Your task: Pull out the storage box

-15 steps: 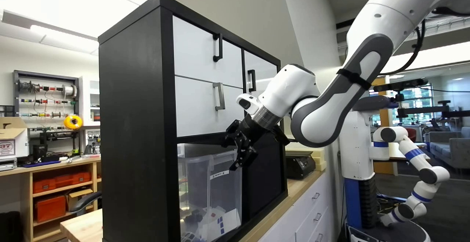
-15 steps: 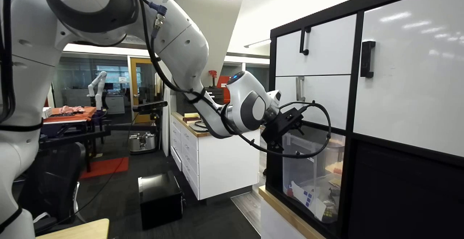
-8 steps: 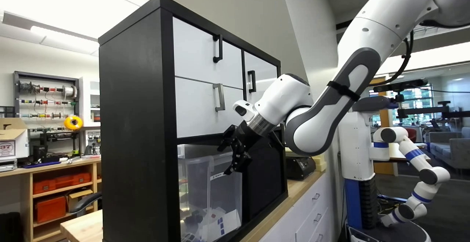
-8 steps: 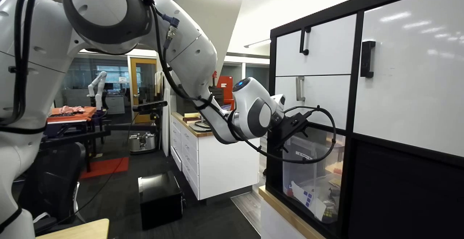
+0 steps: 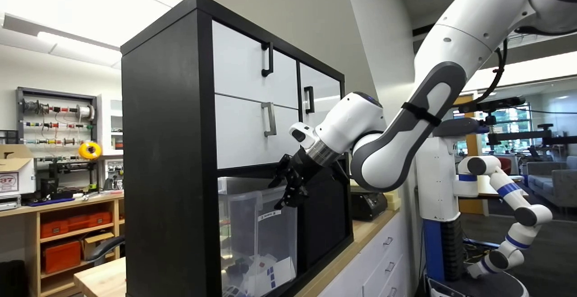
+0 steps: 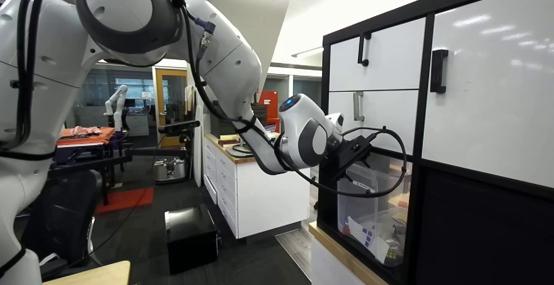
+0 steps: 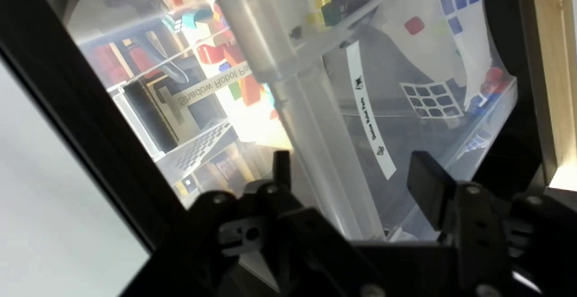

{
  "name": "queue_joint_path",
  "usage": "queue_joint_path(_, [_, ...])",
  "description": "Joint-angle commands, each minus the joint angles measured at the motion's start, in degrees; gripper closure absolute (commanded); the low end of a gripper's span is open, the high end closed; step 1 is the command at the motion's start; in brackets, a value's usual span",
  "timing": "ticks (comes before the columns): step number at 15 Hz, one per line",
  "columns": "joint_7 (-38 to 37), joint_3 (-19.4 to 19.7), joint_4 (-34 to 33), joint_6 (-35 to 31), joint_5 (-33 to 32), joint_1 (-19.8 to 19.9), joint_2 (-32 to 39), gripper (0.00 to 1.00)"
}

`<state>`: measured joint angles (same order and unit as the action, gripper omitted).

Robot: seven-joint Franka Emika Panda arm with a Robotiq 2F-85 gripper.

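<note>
Claw (image 7: pixel 353 177) spread wide, near clear storage box (image 5: pixel 276 231), box inside black cabinet (image 5: pixel 164 153), contact hard to judge

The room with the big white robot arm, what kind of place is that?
Probably a robotics lab: another robot in the background, spools on a rack, and a wooden workbench.

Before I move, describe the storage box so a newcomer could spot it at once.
Find the black cabinet with white panels. Inside it, below the silver handle, sits the storage box. Unlike those panels, it is see-through and carries a thin white label.
</note>
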<state>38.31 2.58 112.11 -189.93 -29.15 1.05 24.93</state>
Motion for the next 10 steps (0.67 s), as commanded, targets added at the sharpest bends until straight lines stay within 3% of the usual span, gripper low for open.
queue_joint_path(1, [0.52,0.16,0.19,-2.56,-1.99,0.78,-0.22,0.61])
queue_joint_path(6, [0.72,0.18,1.4,-4.06,-2.99,0.73,-1.3,0.91])
queue_joint_path(10, [1.67,0.42,4.57,-4.84,-4.84,0.65,-3.83,0.93])
